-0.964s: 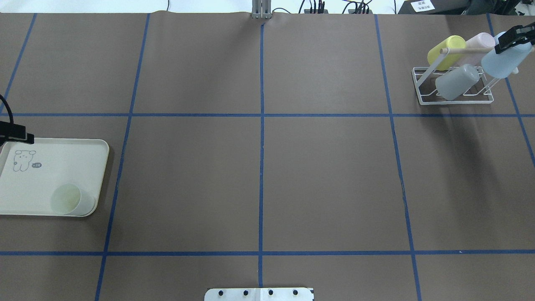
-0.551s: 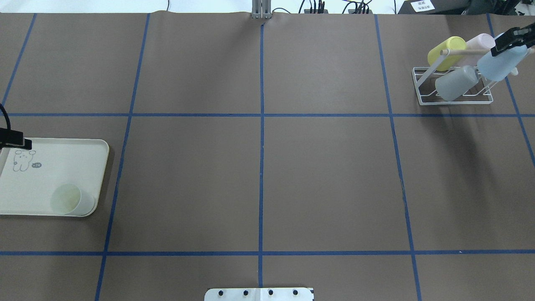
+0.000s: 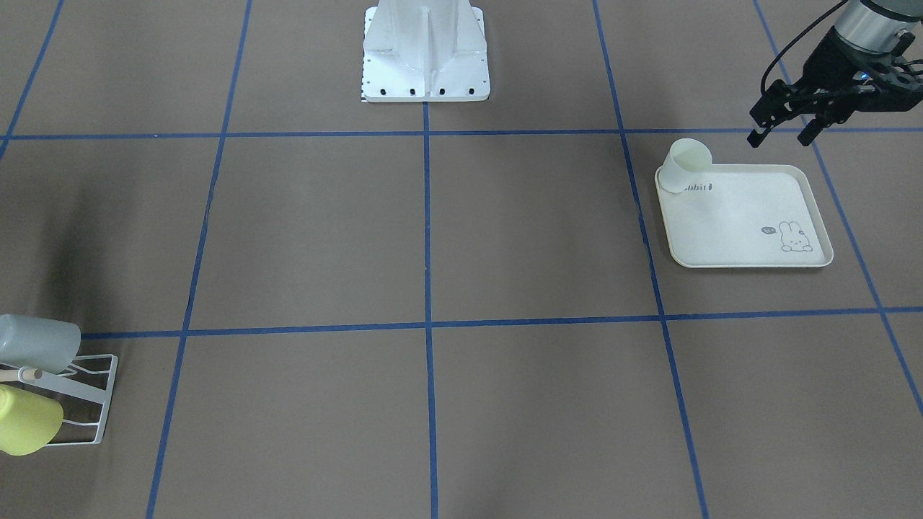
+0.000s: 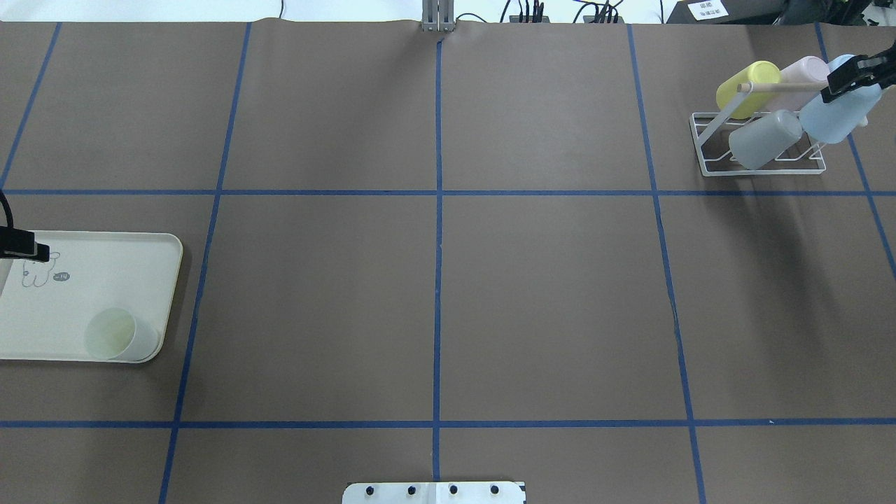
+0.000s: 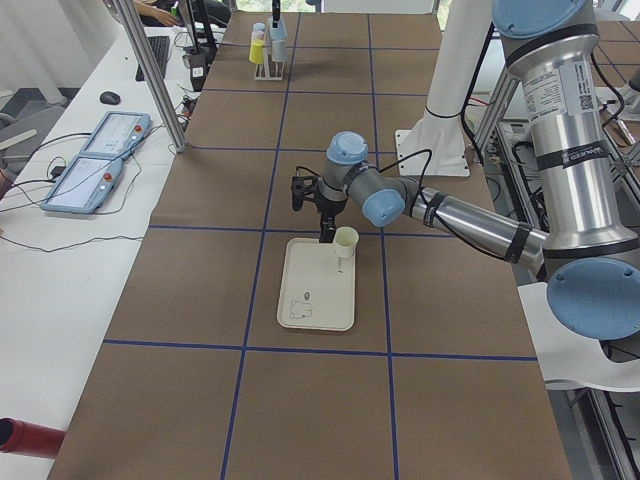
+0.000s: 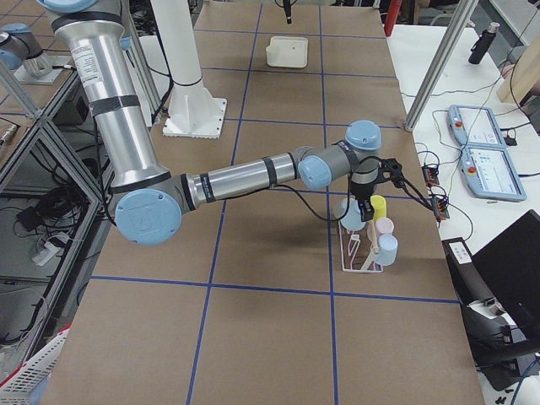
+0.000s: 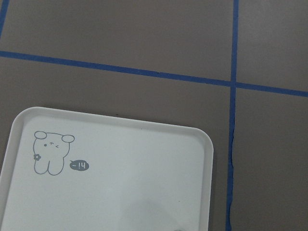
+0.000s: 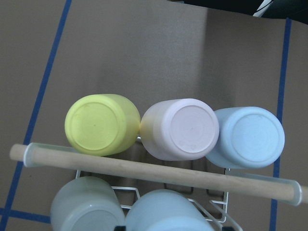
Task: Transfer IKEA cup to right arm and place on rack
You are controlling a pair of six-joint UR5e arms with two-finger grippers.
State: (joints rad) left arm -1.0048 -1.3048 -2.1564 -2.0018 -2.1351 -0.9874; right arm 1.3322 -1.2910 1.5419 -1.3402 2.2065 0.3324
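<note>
A brown counter [image 4: 546, 294] gridded with blue tape [image 4: 438, 280] is shown. At the overhead frame's left edge, the left gripper [image 3: 780, 135] is seen with fingers spread wide and empty, near a cream tray [image 4: 105, 273] bearing a pale cup [image 4: 112, 334]. At upper right, the light-blue cup [image 4: 833, 119] is clamped by the right gripper [image 4: 847, 78] at the wire rack [image 4: 763, 171].

Right gripper [image 4: 845, 78] cut by frame edge — grip on blue cup [image 4: 835, 116] partly hidden; rack [image 3: 109, 393], tray [image 4: 84, 280] cropped

The tray [image 4: 91, 280] lies at your table's [image 4: 560, 294] left edge, a lone cup [image 4: 115, 334] in its corner nearest the robot's base [image 4: 434, 493]. The rack [image 4: 777, 86] stands far right, other cups [image 4: 763, 136] on it, the right gripper [image 4: 850, 73] clasping the held cup [image 4: 836, 115] above its right end.
</note>
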